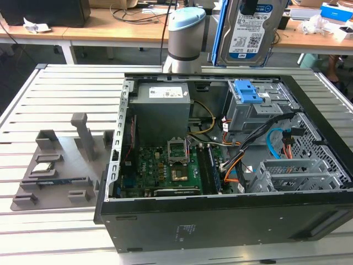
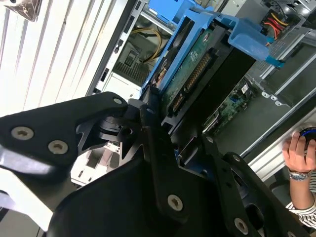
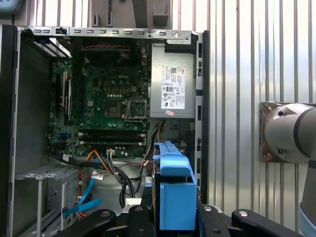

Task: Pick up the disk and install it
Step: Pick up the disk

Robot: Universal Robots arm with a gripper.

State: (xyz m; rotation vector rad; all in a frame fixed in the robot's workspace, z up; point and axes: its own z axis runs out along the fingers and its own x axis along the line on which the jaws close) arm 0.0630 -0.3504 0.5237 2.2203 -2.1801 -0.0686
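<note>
The disk (image 1: 251, 33) hangs upright high above the open computer case (image 1: 220, 221), its white-and-blue label facing the exterior camera and a blue bracket along its edge. My gripper (image 1: 248, 5) is shut on its top. In the second wrist view the black fingers (image 2: 148, 123) clamp the disk (image 2: 197, 79), showing its green circuit board and blue frame. In the first wrist view the disk's blue bracket (image 3: 177, 202) sits between the fingers, over the case's drive end. The grey drive bay (image 1: 259, 113) with a blue latch (image 1: 247, 91) lies below the disk.
Inside the case are a motherboard (image 1: 165, 165), a power supply (image 1: 162, 105) and orange and blue cables (image 1: 276, 143). A grey fixture (image 1: 55, 165) with a small chip (image 1: 44, 168) lies on the exterior view's left. A person's hand (image 2: 298, 153) is near the case.
</note>
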